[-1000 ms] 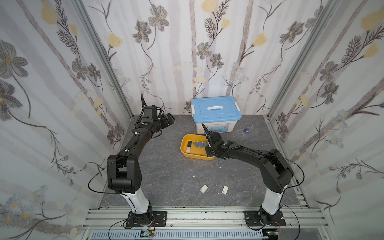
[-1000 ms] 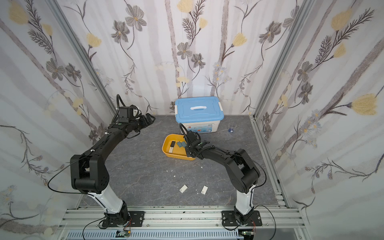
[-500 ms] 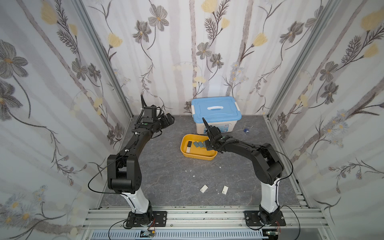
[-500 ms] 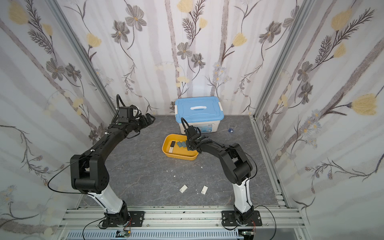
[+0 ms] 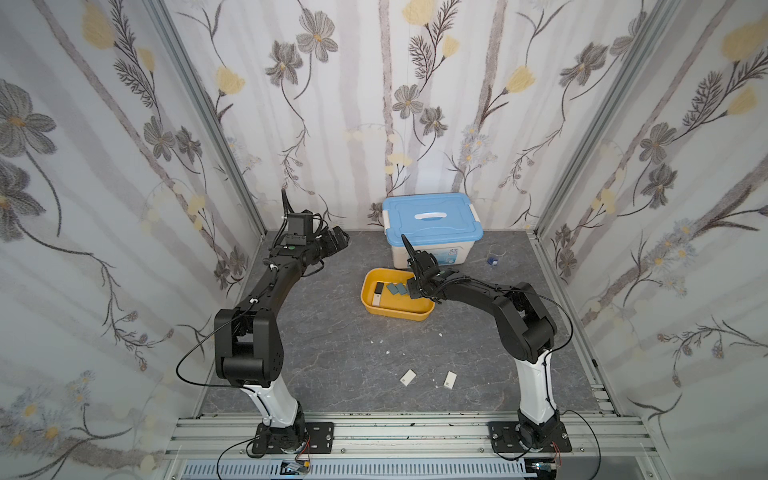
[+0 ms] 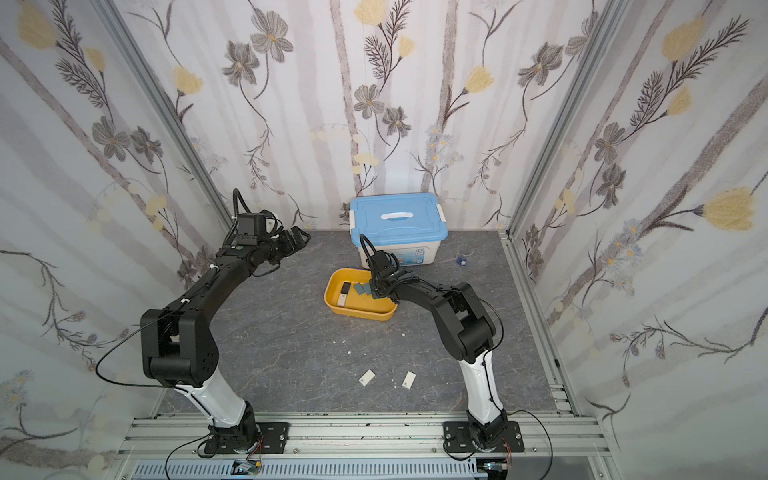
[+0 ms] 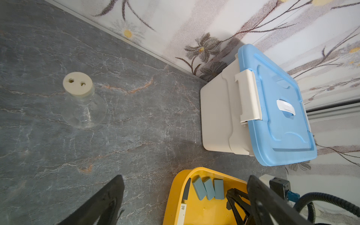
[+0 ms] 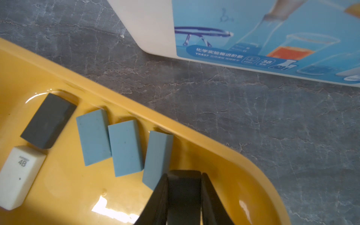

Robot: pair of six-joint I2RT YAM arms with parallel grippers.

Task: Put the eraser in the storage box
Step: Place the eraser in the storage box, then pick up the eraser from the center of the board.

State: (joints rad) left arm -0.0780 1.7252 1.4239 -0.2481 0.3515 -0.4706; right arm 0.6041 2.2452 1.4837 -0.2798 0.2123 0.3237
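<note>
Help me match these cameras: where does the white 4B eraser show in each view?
In a top view: white 4B eraser, storage box's end nearer the left arm.
In a top view: same spot.
Left wrist: by the box wall, partly cropped.
Right wrist: on the box floor.
Shared landmark: dark grey eraser beside it.

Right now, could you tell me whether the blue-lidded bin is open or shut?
Shut. The blue lid lies flat on the white bin, and its side latch is folded down over the lid's edge.
</note>
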